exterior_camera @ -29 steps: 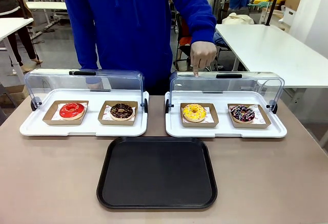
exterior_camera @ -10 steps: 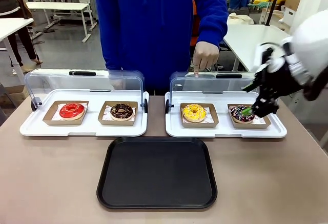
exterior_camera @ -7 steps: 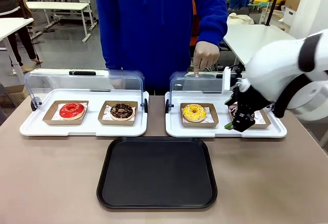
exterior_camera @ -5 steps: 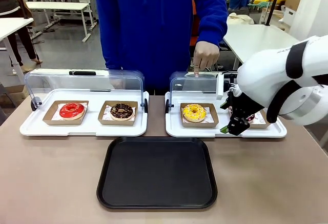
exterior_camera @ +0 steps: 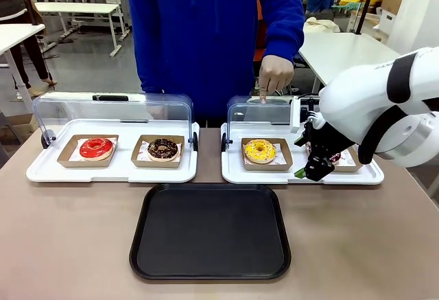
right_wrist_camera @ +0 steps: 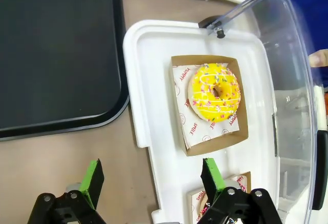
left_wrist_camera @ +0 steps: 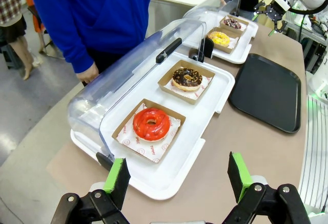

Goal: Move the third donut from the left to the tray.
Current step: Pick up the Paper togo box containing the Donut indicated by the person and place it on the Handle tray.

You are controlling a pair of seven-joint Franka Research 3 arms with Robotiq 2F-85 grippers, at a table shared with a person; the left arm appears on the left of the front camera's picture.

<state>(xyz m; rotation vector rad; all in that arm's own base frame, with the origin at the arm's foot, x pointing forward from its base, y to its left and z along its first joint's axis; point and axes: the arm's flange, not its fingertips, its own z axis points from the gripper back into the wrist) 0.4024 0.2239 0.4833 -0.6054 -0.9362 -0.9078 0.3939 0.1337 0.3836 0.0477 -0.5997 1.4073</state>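
Note:
The yellow-glazed donut (exterior_camera: 260,150) (right_wrist_camera: 214,91) (left_wrist_camera: 219,38) sits in its brown cardboard holder on the right white tray (exterior_camera: 233,169), under a raised clear lid held up by the person's hand (exterior_camera: 274,76). The black tray (exterior_camera: 210,230) (right_wrist_camera: 51,49) (left_wrist_camera: 266,89) lies bare in front of both white trays. My right gripper (exterior_camera: 306,171) (right_wrist_camera: 151,183) hovers open just right of the yellow donut, over the white tray's front edge, holding nothing. My left gripper (left_wrist_camera: 177,177) is open above the table near the left white tray.
A red donut (exterior_camera: 96,147) and a chocolate donut (exterior_camera: 162,149) rest on the left white tray (exterior_camera: 41,171) with its lid raised. Another dark sprinkled donut (exterior_camera: 334,156) lies partly behind my right arm. The person in blue stands at the far side.
My right arm came in from the right, swept leftward past the dark donut and settled beside the yellow donut. Over the last half second it barely moved.

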